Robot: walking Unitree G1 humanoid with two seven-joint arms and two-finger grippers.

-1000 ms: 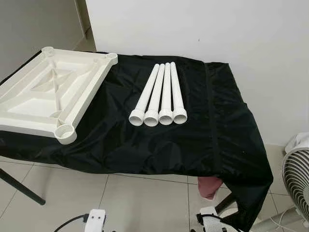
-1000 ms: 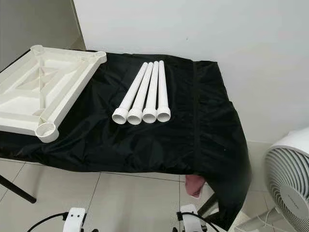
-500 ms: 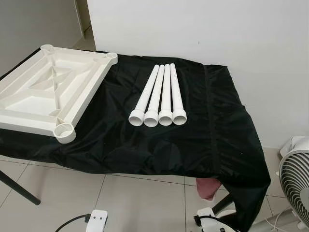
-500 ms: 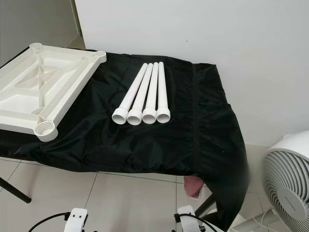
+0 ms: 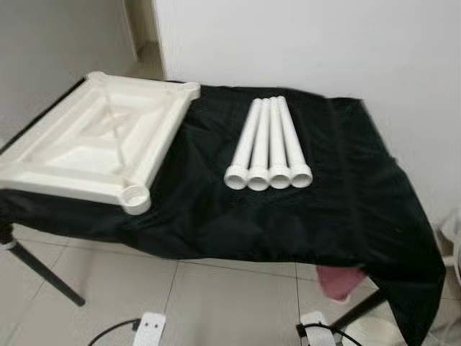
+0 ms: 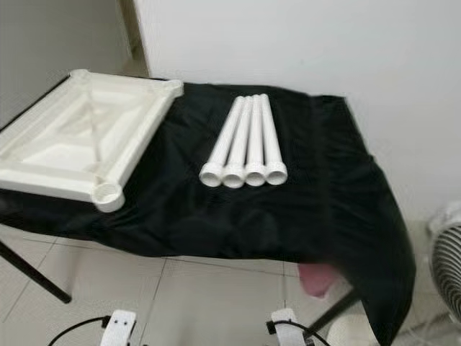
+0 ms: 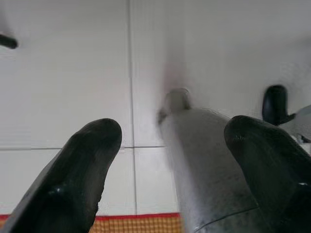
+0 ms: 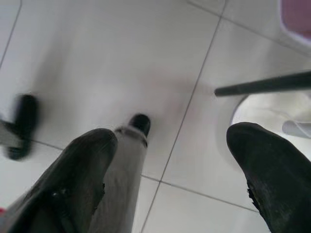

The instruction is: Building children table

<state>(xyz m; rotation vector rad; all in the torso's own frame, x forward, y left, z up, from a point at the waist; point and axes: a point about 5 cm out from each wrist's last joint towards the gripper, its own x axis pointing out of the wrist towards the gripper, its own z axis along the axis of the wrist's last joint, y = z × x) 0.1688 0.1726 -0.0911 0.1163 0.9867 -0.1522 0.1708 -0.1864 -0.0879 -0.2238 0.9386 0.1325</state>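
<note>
A white plastic table top [image 5: 94, 148] lies upside down on the left of a table draped in black cloth [image 5: 346, 202]. A round leg socket [image 5: 135, 198] sits at its near corner. Several white tube legs [image 5: 270, 144] lie side by side mid-table, wide ends toward me. Both arms hang low over the floor tiles. In the left wrist view my left gripper [image 7: 173, 130] is open with nothing between its fingers. My right gripper [image 8: 171, 137] is open too, above the tiles.
A white fan [image 6: 446, 267] stands on the floor at the right. Something pink [image 5: 338, 281] hangs below the cloth's right front edge. A black table leg [image 5: 43, 270] slants down at the left. A white wall rises behind the table.
The whole picture has shifted right and blurred, so the camera has moved. The table top and tubes lie as before.
</note>
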